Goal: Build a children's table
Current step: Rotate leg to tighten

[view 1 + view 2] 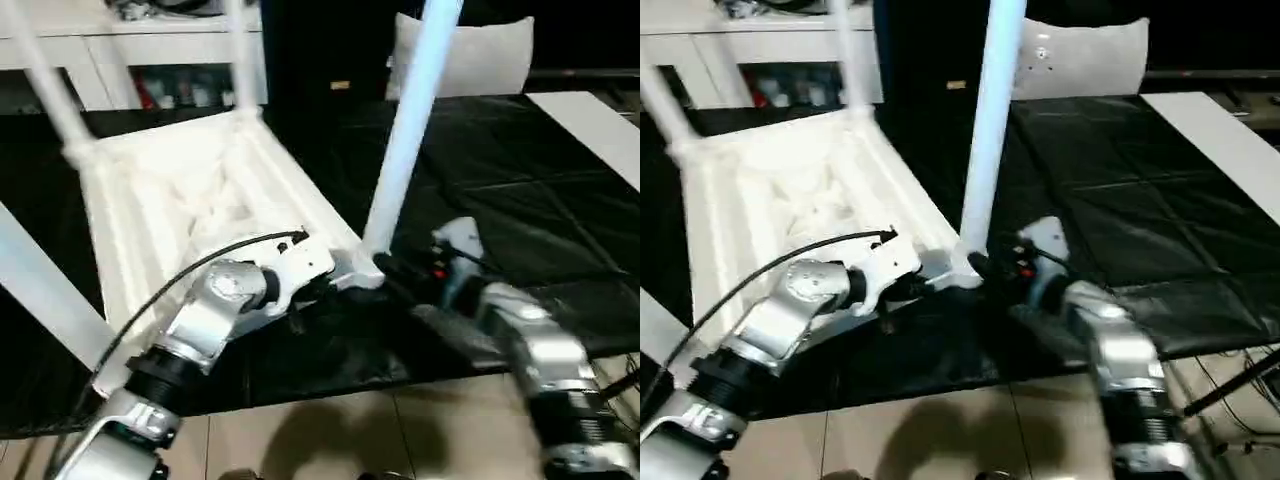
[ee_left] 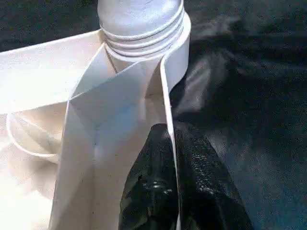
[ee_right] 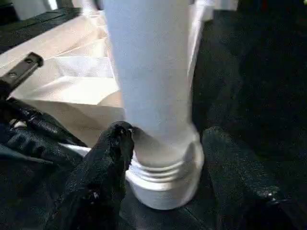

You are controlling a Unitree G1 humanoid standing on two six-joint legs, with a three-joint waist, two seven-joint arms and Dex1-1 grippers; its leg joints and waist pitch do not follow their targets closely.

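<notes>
White plastic children's table (image 1: 190, 190) lies upside down on black matting (image 1: 520, 200). Left fingers (image 2: 192, 191) pinch its rim wall just beside the corner socket; right fingers (image 3: 103, 172) straddle the leg (image 1: 405, 140) base, spread apart.

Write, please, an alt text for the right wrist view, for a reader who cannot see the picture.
A white table leg stands in the corner socket of the upside-down white tabletop, its threads partly visible above the socket. The right gripper has its two black fingers on either side of the leg's base, one touching it and the other apart, above a black mat.
</notes>
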